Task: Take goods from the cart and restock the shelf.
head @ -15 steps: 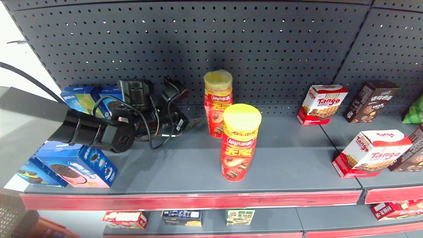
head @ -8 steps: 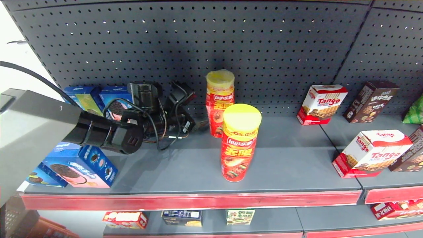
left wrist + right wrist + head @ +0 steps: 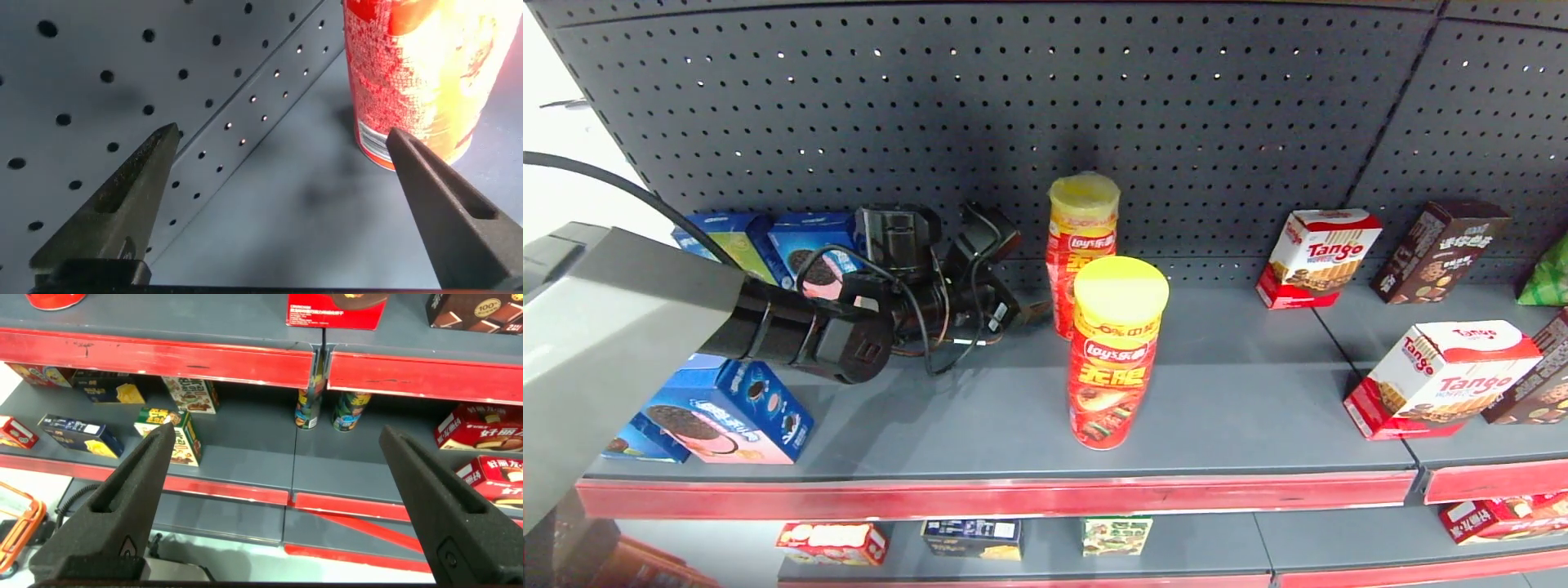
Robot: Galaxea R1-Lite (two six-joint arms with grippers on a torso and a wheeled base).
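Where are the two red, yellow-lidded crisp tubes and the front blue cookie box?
Front red yellow-lidded crisp tube (image 3: 1112,371), head view, mid label.
Rear red yellow-lidded crisp tube (image 3: 1081,245), head view, upper label.
Front blue cardboard cookie box (image 3: 723,412), head view, printed face.

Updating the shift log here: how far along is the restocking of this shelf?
Done: two red cylindrical chip cans with yellow lids stand upright on the grey metal shelf, the front can and the back can by the pegboard. In hand: nothing; the left gripper is open beside the back can, the right gripper open and empty. Left: further goods, number unknown.
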